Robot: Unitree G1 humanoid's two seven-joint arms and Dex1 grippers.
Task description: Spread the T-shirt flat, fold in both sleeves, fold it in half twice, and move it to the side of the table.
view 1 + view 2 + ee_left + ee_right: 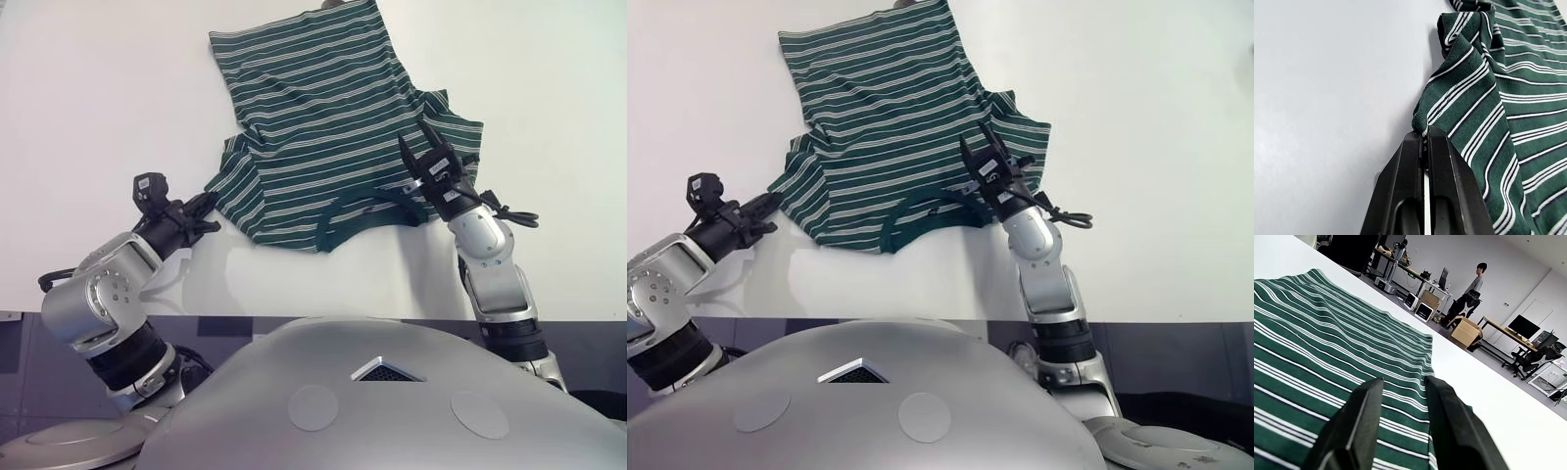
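Observation:
A green T-shirt with white stripes (313, 127) lies rumpled on the white table (98, 98), its collar (358, 211) toward me and its hem at the far side. My left gripper (208, 196) sits low on the table at the shirt's left sleeve. In the left wrist view it (1425, 137) is shut on the corner of that sleeve (1459, 83). My right gripper (419, 147) is over the shirt's right shoulder, by the bunched right sleeve (456, 122). Its fingers (1359, 416) are open with nothing between them, striped cloth (1312, 357) lying beyond.
Bare white tabletop (1166, 117) extends to both sides of the shirt and beyond it. The table's near edge (294, 318) runs just ahead of my body. Desks, boxes and chairs (1464, 318) stand in the room behind the table.

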